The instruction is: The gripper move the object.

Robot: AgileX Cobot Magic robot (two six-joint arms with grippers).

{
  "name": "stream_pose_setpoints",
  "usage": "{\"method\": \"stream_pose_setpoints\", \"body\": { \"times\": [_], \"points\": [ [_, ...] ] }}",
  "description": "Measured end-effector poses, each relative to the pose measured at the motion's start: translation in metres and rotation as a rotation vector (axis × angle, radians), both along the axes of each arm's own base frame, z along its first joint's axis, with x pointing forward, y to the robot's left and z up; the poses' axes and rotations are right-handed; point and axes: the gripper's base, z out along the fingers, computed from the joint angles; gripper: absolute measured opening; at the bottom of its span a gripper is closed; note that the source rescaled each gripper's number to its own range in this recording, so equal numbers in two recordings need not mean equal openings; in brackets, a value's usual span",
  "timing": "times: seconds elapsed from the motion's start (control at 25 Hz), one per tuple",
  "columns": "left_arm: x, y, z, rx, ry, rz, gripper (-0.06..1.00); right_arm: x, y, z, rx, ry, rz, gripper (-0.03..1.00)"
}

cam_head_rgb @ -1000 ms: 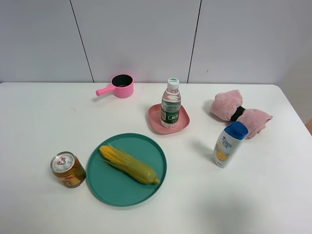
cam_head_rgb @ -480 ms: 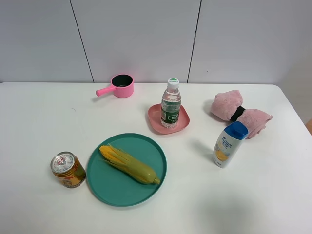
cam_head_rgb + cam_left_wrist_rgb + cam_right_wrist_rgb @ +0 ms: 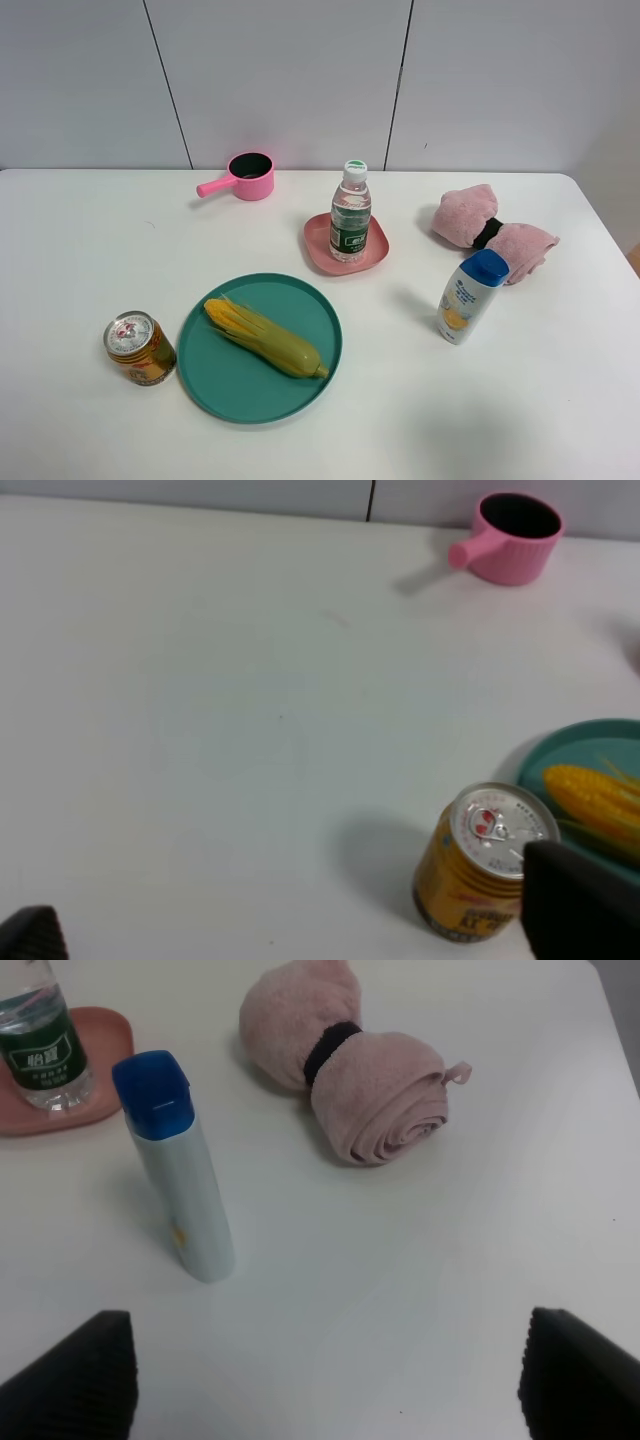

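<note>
The clear water bottle (image 3: 351,211) with a white-and-green cap and green label stands upright on a small pink plate (image 3: 318,243) near the table's back middle. Its lower part also shows in the right wrist view (image 3: 40,1048). Neither arm shows in the high view. In the left wrist view my left gripper (image 3: 290,930) shows only two black fingertips (image 3: 575,900) spread wide, with nothing between them. In the right wrist view my right gripper (image 3: 325,1380) also has its black fingertips (image 3: 85,1375) spread wide and empty, well short of the bottle.
A white shampoo bottle (image 3: 471,296) with a blue cap stands right of the plate. A rolled pink towel (image 3: 490,231) lies behind it. A teal plate (image 3: 215,375) holds a corn cob (image 3: 264,337). A golden can (image 3: 138,348) stands at its left. A pink saucepan (image 3: 243,176) sits at the back.
</note>
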Motion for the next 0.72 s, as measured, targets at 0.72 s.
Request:
{"method": "stream_pose_setpoints", "body": {
  "times": [0.72],
  "points": [
    [-0.0029, -0.0021, -0.0002, -0.009, 0.001, 0.147, 0.77, 0.0, 0.0, 0.0, 0.0, 0.0, 0.0, 1.0]
  ]
}}
